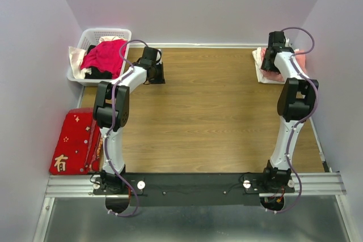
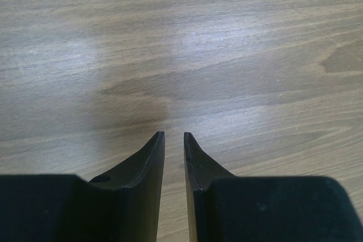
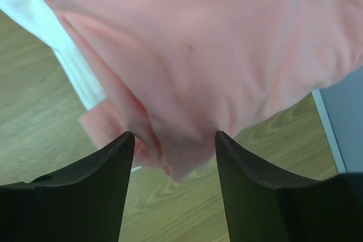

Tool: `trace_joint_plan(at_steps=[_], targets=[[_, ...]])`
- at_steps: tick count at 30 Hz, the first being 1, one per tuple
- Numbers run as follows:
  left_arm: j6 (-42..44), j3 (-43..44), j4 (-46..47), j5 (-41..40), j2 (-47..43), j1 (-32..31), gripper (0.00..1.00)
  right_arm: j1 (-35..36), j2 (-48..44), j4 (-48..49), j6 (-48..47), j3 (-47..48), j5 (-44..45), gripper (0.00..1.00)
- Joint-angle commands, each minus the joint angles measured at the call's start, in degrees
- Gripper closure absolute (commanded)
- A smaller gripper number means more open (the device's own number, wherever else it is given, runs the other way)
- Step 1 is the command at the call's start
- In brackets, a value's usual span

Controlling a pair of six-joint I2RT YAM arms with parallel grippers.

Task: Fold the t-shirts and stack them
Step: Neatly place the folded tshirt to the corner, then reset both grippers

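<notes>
Right wrist view shows your right gripper (image 3: 174,138) spread wide, gripping nothing. The salmon-pink t-shirt (image 3: 215,55) sags between its fingertips, and the white t-shirt (image 3: 51,32) peeks out ahead of the left finger. Both look light and limp, so pinch a doubled fold. Your left gripper (image 2: 174,135) stands narrow and empty.

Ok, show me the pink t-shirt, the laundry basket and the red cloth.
pink t-shirt (image 3: 215,55): right wrist view, folded body.
laundry basket (image 1: 108,30): top external view, far rim.
red cloth (image 1: 72,140): top external view, its middle.
</notes>
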Motion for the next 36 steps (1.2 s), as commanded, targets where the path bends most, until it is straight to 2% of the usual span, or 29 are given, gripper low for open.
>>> trace_joint_plan(at_steps=[1,5,10,16,21,29,32,34,36], targets=[[0.5,0.1,1.2,0.5,-2.9,-0.3,0.71,-0.2,-2.2,-1.2,2.0,7.2,-5.1,0.33],[0.6,-0.9,1.7,-0.5,-5.3,-0.3,0.71,-0.1,-5.2,-1.2,2.8,8.8,-9.5,0.32],[0.6,-3.4,4.0,-1.5,-11.1,-0.5,0.71,0.7,-10.3,-0.3,2.0,6.4,-18.0,0.32],[2.2,-7.9,7.4,-3.4,-19.3,-1.5,0.71,5.8,-21.5,7.8,-0.6,-5.6,-26.1,0.28],[3.0,-12.5,9.6,-4.0,-24.9,-2.3,0.7,10.7,-25.3,9.6,-0.6,-12.8,-27.4,0.28],[2.8,-19.3,11.8,-4.7,-31.6,-3.3,0.69,16.5,-29.3,14.0,2.1,-24.1,-24.5,0.27],[1.9,-22.8,14.0,-5.4,-35.2,-3.4,0.61,20.2,-31.0,16.2,2.0,-26.8,-23.7,0.16],[1.7,-24.4,14.8,-6.7,-37.6,-3.5,0.58,23.8,-32.5,17.7,2.1,-27.6,-21.4,0.04],[1.8,-25.8,15.5,-7.4,-38.7,-3.5,0.55,26.1,-32.7,18.1,2.4,-27.6,-19.5,0.0]])
